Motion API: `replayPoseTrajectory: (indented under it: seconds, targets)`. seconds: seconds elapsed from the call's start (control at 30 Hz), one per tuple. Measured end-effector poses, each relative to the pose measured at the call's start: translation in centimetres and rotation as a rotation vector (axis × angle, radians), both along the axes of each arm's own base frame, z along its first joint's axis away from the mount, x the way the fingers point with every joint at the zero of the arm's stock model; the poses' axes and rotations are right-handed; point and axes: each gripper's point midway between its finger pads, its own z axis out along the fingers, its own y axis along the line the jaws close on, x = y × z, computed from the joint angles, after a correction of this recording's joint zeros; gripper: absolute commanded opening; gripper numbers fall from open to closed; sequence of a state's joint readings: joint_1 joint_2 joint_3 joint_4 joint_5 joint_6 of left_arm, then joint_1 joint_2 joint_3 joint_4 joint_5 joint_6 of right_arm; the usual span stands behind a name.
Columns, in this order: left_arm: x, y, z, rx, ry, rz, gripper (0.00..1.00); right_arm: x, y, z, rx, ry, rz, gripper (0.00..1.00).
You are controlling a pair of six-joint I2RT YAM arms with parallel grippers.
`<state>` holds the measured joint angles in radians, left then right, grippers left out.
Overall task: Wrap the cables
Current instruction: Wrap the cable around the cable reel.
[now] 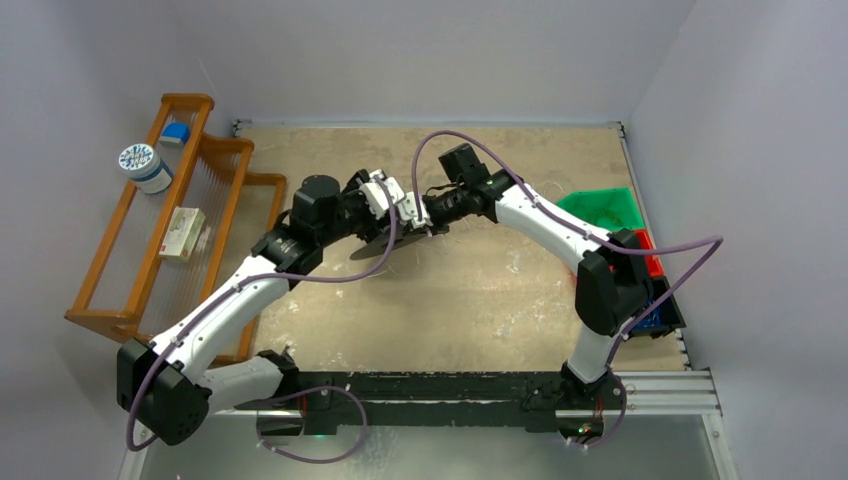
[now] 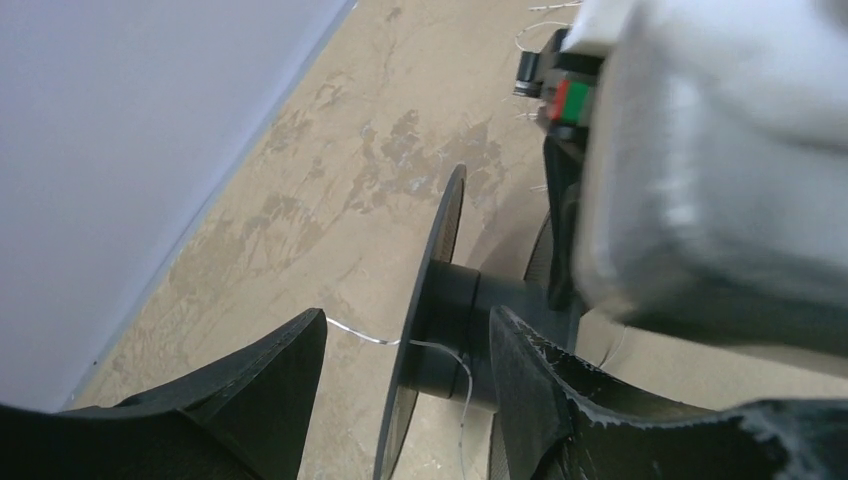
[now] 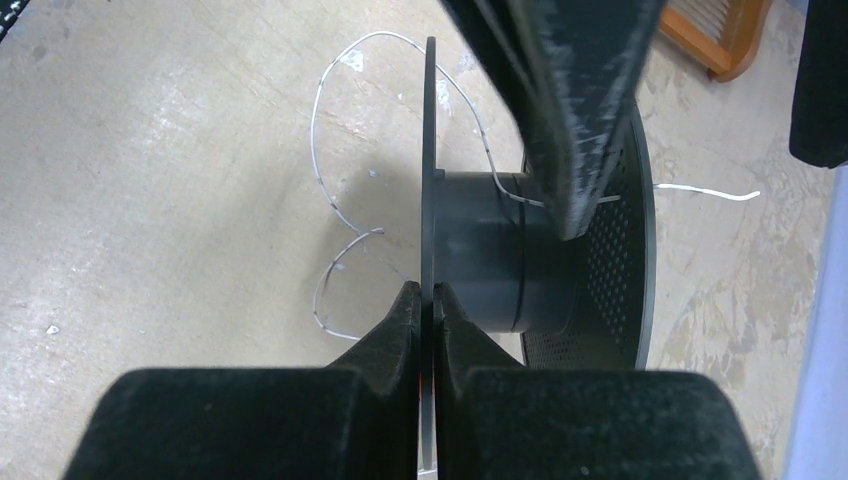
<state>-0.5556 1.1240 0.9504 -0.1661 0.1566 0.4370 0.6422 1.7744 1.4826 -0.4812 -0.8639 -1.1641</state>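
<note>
- clamping the spool (image 3: pixel 480 250) rim with the right gripper (image 3: pixel 425 300).
- left gripper (image 2: pixel 408 320) spread around the other flange, grasping nothing.
- seemingly barely one turn of cable (image 3: pixel 314 120) wound; loose loops left on the table (image 3: pixel 150 150).

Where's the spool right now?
Mid-table in the top view, the black spool is between both arms: the right gripper pinches one flange edge, and the left gripper stands open around the other flange.

The spool (image 3: pixel 480 250) is over the middle of the table (image 1: pixel 480 300), cable (image 3: pixel 318 130) trailing beside it, rack (image 1: pixel 186 102) left, bins (image 1: pixel 600 205) right
</note>
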Motion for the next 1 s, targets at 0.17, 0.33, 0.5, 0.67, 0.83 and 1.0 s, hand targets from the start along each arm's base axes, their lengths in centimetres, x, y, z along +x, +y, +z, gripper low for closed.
replayPoseTrajectory:
  seconds: [0.17,0.33,0.5,0.67,0.83,1.0]
  targets:
    - [1.9,2.0,-0.8,-0.013,0.043,0.024,0.58,0.0,0.0,0.0,0.001,-0.006,0.002,0.0]
    - [3.3,4.4,-0.4,-0.075,0.067,0.064,0.58,0.1,0.0,0.0,0.0,-0.012,0.002,0.0]
    - [2.5,2.9,0.4,-0.119,0.058,-0.039,0.58,0.1,0.0,0.0,-0.001,-0.012,0.003,0.0]
    - [1.7,1.8,0.6,-0.131,0.057,-0.121,0.56,0.1,0.0,0.0,-0.001,-0.012,0.003,0.0]
    - [1.2,1.6,-0.3,-0.093,0.041,-0.171,0.53,0.0,0.0,0.0,-0.001,-0.01,0.004,0.0]
    - [0.6,1.6,-1.9,-0.049,0.047,-0.213,0.51,-0.1,0.0,-0.1,-0.002,-0.004,0.008,0.0]
